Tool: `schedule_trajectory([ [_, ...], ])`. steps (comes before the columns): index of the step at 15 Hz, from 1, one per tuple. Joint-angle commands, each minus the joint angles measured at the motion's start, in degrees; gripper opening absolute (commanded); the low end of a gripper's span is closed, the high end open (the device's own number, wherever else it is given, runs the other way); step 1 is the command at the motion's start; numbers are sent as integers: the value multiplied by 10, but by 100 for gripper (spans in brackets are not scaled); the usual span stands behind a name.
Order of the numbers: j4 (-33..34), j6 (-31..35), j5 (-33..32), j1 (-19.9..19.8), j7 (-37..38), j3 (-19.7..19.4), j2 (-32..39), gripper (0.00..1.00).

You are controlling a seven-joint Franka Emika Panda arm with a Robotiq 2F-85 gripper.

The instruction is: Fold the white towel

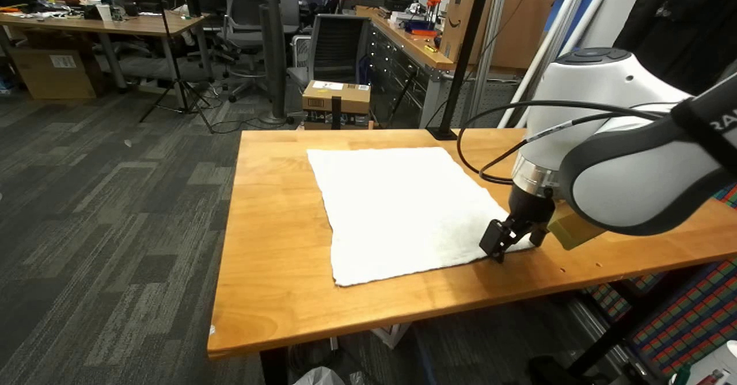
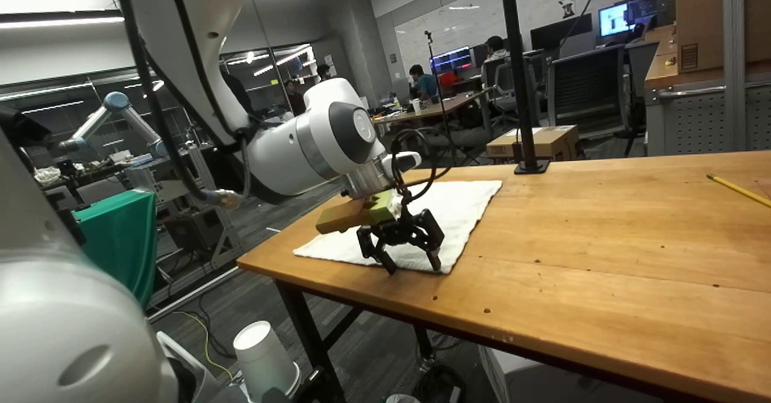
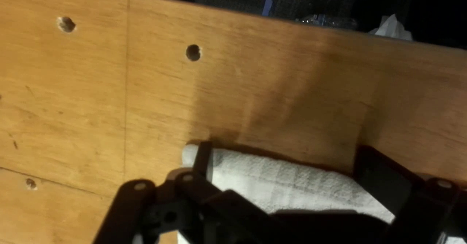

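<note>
While the white towel (image 1: pixel 397 212) lies spread flat on the wooden table (image 1: pixel 270 229), one corner has company! Twelve at the top of every view, and in an exterior view the gripper (image 1: pixel 518 250) points down between three and four o'clock from the towel's middle, two fingers (image 1: pixel 494 238) parted wide. Look again in an exterior view: the same gripper (image 2: pixel 413 266) sits toward six o'clock, with a yellow pencil (image 2: pixel 739 190) well apart, off between two and three. Over to the wrist view: one finger (image 3: pixel 201 160) toward seven o'clock, the other finger (image 3: pixel 383 178) toward four, both covering the towel's edge, white fabric showing in between. Are the tips touching the cloth? I can't tell from these angles!
</note>
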Motion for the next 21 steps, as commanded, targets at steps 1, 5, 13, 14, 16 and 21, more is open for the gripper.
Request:
schedule_trajectory([
  [1, 7, 71, 62, 6, -38, -16, 43, 100],
  [5, -4, 130, 174, 15, -116, -14, 64, 87],
  [13, -14, 149, 365, 50, -235, 31, 59, 19],
  [14, -16, 144, 361, 54, -229, 33, 52, 12],
  [16, -17, 136, 343, 64, -212, 36, 36, 6],
  [21, -7, 103, 244, 82, -127, 38, -2, 7],
])
